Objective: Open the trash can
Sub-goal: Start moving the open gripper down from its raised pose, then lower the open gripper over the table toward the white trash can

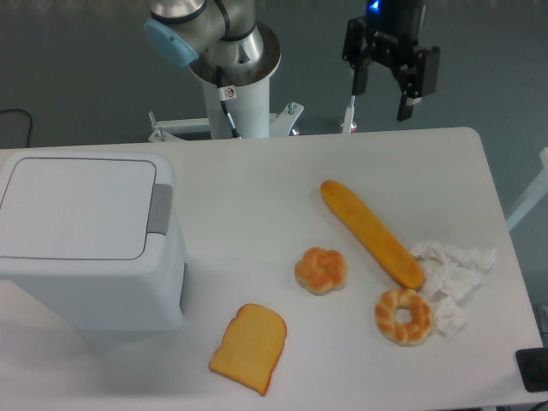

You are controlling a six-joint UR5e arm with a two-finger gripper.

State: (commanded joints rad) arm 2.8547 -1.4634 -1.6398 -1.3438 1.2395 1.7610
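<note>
the trash can [86, 244] sits at nine o'clock on the table [257, 171], lid flat and closed, its grey button strip [159, 209] on the right edge. the gripper [381, 101] hangs at one o'clock above the far table edge, fingers spread apart, grasping nothing. a baguette [370, 232], bun [321, 270], bagel [402, 315], toast [249, 348] and crumpled paper [454, 270] lie at four to six o'clock.

Arm [214, 34]: silver-grey joints, light blue cap, white pedestal base with a small red-marked sticker (text unreadable). Gripper [382, 81]: black, two fingers, blue light on top.
</note>
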